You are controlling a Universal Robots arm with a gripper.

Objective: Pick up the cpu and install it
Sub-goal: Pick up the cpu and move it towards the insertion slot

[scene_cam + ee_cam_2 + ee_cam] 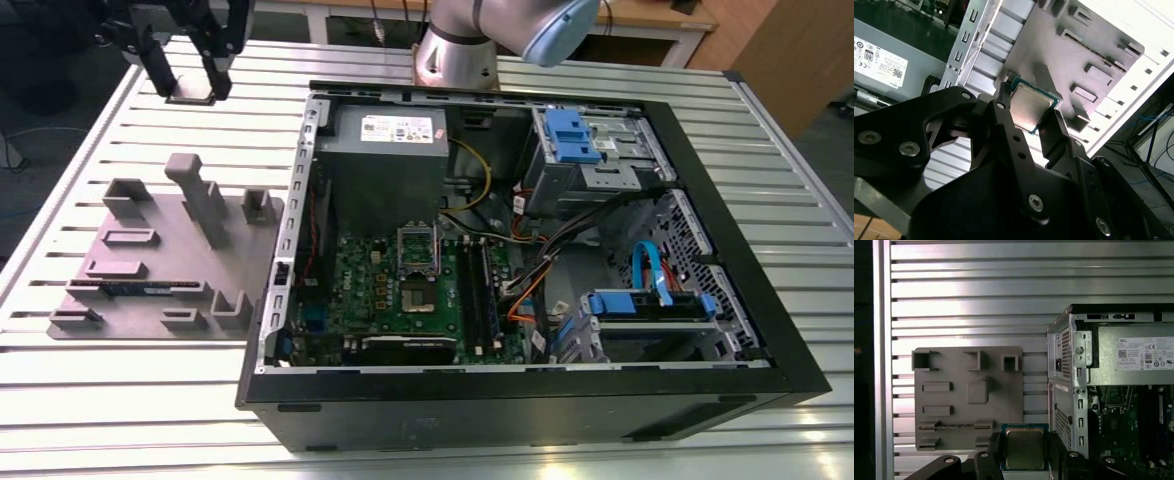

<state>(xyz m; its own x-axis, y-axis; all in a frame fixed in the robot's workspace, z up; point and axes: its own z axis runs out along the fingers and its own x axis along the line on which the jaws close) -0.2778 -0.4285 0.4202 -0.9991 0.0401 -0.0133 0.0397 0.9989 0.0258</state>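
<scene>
Slatted metal table (pixel 134 400) set in a room with wooden furniture (pixel 781 50) behind, one open computer case (pixel 534 405), one grey fixture plate (pixel 167 262) laid beside it, one cpu (pixel 1025 447) clamped between the fingers of one gripper (pixel 191 90), held above the table outside the case.

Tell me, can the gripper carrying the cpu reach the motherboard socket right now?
Probably yes. The gripper grips the cpu above the table, the case is open, and nothing seems to cover the socket; cables lie beside it.
</scene>
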